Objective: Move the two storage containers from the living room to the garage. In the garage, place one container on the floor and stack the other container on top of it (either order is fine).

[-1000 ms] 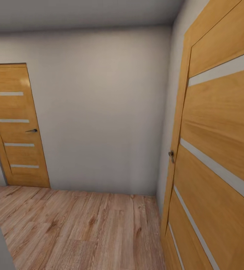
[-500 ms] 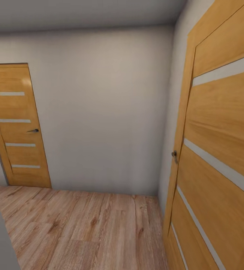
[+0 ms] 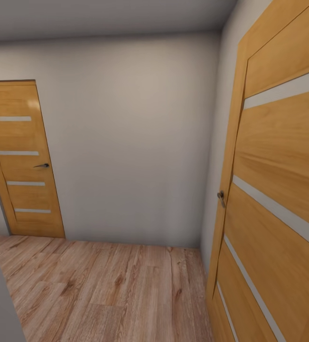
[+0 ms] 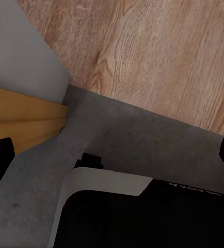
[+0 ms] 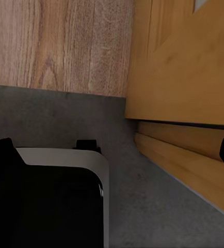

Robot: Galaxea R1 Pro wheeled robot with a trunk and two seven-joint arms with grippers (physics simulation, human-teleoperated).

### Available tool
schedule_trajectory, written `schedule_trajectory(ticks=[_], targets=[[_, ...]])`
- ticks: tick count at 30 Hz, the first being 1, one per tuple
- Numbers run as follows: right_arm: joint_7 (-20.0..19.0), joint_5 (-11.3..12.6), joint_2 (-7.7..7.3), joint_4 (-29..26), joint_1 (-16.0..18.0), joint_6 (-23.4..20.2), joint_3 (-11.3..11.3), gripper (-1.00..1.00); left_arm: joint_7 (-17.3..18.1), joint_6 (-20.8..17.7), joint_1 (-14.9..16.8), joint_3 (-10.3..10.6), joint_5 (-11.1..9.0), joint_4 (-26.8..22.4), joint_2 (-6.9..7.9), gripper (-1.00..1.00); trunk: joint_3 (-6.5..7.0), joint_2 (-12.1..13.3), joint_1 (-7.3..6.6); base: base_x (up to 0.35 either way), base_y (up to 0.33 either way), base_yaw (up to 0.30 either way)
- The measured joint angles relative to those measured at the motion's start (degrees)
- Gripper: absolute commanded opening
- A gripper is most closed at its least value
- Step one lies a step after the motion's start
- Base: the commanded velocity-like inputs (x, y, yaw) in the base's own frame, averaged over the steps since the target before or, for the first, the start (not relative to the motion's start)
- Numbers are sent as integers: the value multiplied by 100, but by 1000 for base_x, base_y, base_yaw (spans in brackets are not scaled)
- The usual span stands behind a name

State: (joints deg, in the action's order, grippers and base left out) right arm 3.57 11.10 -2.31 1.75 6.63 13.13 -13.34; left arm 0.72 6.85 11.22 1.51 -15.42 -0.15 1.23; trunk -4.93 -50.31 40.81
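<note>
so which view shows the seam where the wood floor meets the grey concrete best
The left wrist view: the seam runs right across it. The right wrist view shows a shorter stretch. The head view shows wood floor alone.

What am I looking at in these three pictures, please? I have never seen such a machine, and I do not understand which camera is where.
This is a simulated wheeled robot with two arms. The large picture comes from the camera on its head. It shows a hallway with a white wall, a wood plank floor, a far door on the left and a near door on the right.

The two small pictures come from cameras at the wrists, looking down. The dark tips at the picture edges belong to the left tool and the right tool. Both are open and hold nothing. Below them you see the robot's black base and a grey floor that meets the planks.
</note>
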Motion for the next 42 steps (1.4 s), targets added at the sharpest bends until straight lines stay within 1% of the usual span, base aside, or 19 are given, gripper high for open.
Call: schedule_trajectory(ticks=[7,11,42], targets=[[0,-8,0,0,-2,-42,-5,100,0,-1,2,-2,4,0,0,100,0,0,0,10,0,0],[0,-2,-4,0,0,-36,-5,100,0,-5,2,-2,2,0,5,100,0,-1,-2,195,0,0],[0,-5,-9,0,-3,-45,-6,100,0,-26,0,-2,-1,0,9,100,0,0,-3,314,0,0]])
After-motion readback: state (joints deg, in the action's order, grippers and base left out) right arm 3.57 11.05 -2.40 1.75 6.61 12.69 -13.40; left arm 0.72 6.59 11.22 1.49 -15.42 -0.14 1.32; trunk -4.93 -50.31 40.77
